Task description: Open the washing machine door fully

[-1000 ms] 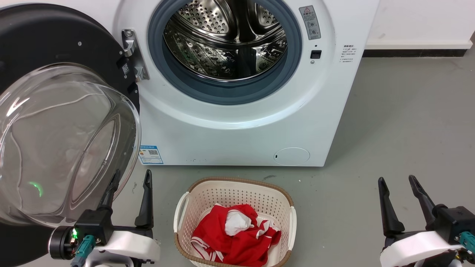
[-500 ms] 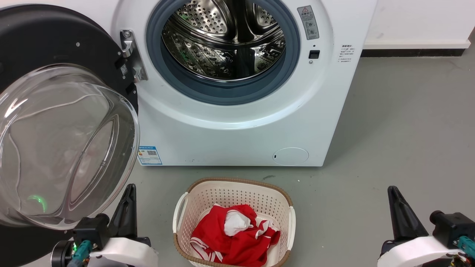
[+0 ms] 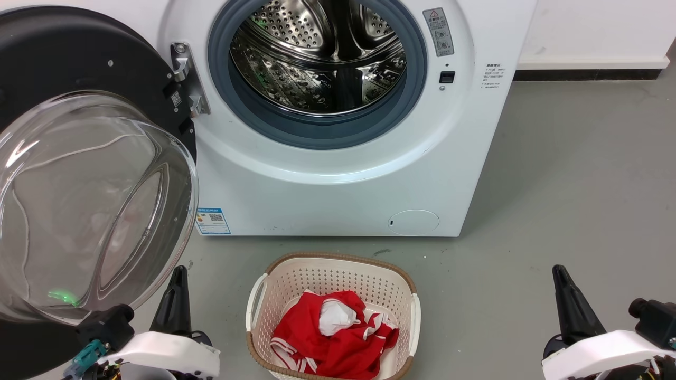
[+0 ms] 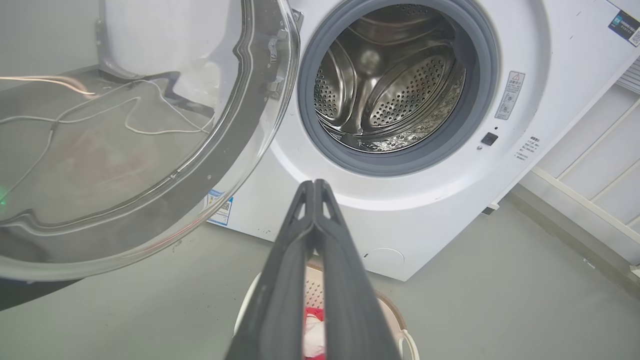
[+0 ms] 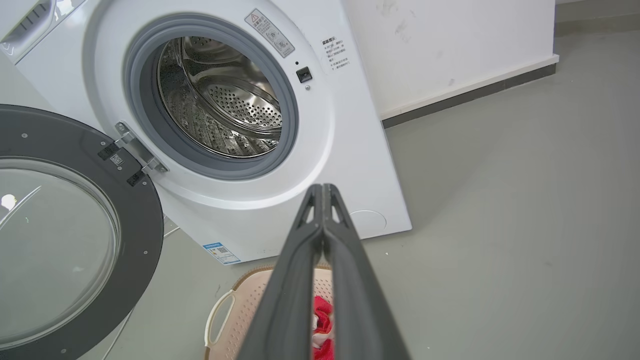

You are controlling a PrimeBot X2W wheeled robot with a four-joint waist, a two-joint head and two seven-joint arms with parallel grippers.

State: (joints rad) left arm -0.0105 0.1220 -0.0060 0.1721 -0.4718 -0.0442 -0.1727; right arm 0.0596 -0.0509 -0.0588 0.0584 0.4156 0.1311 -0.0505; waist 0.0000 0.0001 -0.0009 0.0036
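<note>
The white washing machine faces me with its steel drum exposed. The washing machine door, a black ring with a bulging clear glass bowl, stands swung out on its hinge to the left of the drum mouth. My left gripper is shut and empty, low beside the bowl's lower right edge and apart from it. Over at the lower right, my right gripper is shut and empty above the floor. The left wrist view has the door left of the shut fingers; the right wrist view has the door at far left.
A cream laundry basket with red and white clothing sits on the grey floor just before the machine, between my grippers. A white wall with a dark skirting runs behind on the right.
Both grippers went from open to shut and sank lower in the head view. The door has kept its position; the slight shift of the picture is the camera.
</note>
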